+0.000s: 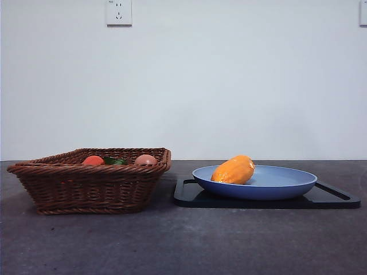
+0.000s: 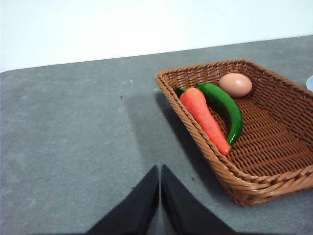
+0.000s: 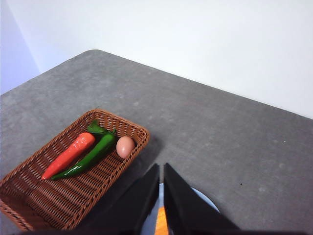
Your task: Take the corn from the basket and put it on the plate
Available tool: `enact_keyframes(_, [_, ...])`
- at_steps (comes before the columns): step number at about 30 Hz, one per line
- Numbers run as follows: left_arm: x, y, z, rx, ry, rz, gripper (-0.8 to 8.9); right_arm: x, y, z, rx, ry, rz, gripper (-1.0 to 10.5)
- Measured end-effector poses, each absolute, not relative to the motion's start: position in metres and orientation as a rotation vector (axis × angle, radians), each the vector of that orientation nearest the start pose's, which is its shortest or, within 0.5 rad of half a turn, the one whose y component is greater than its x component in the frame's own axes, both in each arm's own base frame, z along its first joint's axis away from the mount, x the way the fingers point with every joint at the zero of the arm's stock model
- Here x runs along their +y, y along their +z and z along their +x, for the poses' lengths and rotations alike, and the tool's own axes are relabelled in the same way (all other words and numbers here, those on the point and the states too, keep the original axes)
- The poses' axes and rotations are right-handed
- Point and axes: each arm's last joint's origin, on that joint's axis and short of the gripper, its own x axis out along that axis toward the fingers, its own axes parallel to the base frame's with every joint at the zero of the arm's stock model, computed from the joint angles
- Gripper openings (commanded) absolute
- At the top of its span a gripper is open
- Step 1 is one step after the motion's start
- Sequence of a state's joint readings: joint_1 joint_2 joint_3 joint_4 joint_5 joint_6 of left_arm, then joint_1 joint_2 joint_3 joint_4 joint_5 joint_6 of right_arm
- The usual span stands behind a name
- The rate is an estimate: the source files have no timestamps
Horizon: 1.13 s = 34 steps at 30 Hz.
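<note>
The orange-yellow corn (image 1: pixel 234 170) lies on the light blue plate (image 1: pixel 287 184), toward its left side, and a sliver of corn (image 3: pixel 161 226) shows past my right jaws. The brown wicker basket (image 1: pixel 86 189) stands left of the plate and also appears as basket (image 2: pixel 274 152) and basket (image 3: pixel 44 200). My left gripper (image 2: pixel 160 171) is shut and empty above bare table beside the basket. My right gripper (image 3: pixel 161 169) is shut and empty, high above the plate (image 3: pixel 205 199). Neither arm shows in the front view.
In the basket lie an orange carrot (image 2: pixel 205 117), a green pepper (image 2: pixel 227 107) and a pale egg (image 2: pixel 235 84). A flat black tray (image 1: pixel 332 197) sits under the plate. A wall socket (image 1: pixel 118 12) is on the white wall behind.
</note>
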State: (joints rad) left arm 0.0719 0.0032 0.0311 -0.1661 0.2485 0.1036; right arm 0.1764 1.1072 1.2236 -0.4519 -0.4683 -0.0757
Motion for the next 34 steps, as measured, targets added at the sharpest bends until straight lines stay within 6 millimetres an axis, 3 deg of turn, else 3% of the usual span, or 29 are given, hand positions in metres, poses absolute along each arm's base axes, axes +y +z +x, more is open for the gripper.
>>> enact_keyframes(34, [-0.0004, 0.1578, 0.0944, 0.129, -0.183, 0.067, 0.08, 0.0528, 0.3968, 0.221, 0.314, 0.652, -0.023, 0.0])
